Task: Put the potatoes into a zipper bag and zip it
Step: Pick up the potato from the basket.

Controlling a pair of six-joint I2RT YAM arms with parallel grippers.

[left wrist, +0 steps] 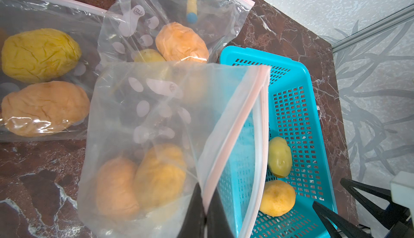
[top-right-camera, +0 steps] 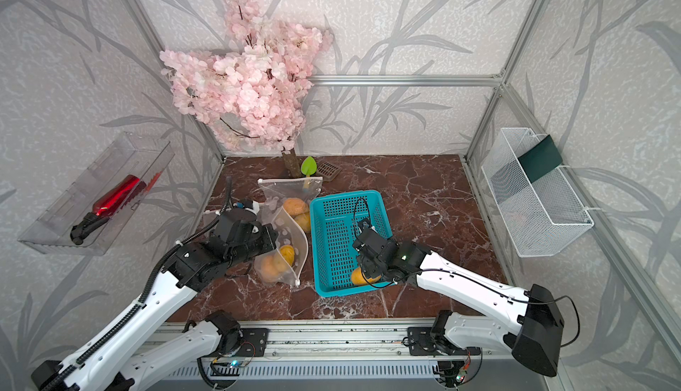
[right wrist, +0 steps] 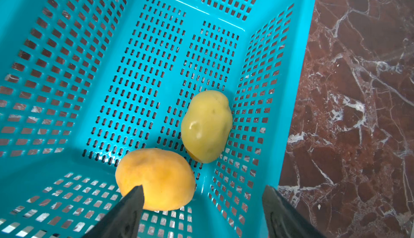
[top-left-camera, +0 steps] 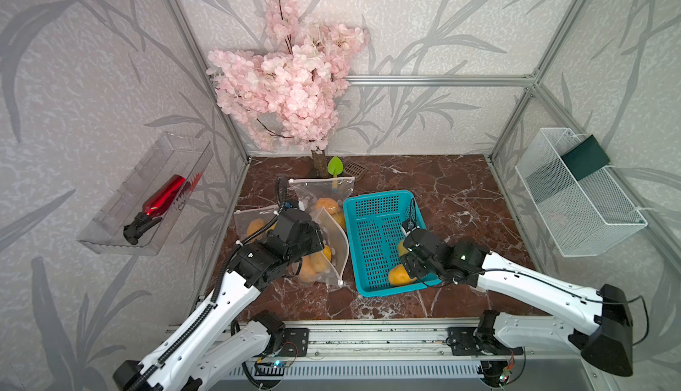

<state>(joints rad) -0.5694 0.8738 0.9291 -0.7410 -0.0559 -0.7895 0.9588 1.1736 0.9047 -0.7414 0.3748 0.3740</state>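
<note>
Left gripper (left wrist: 205, 200): we find its jaws pressed together on the pink-striped rim of the clear plastic zipper bag (left wrist: 156, 113), whose mouth gapes open.
Bagged contents: two orange potatoes (left wrist: 160, 174) lie at the bag's bottom.
Right gripper (right wrist: 202, 187): we find its jaws spread wide, gripping nothing, just above the orange-yellow oval potato (right wrist: 156, 178).
Turquoise perforated plastic basket (top-left-camera: 372, 201): in both top views it stands at 3 o'clock from the held bag, on the red-brown marble tabletop (top-left-camera: 460, 194).
Loose potatoes: the orange-yellow one lies in the basket, with the pale greenish-yellow potato (right wrist: 206, 126) at its 12 o'clock.
Two further clear zipper bags (top-left-camera: 320, 190): they lie at 12 and 10 o'clock from the held bag, with potatoes inside.
</note>
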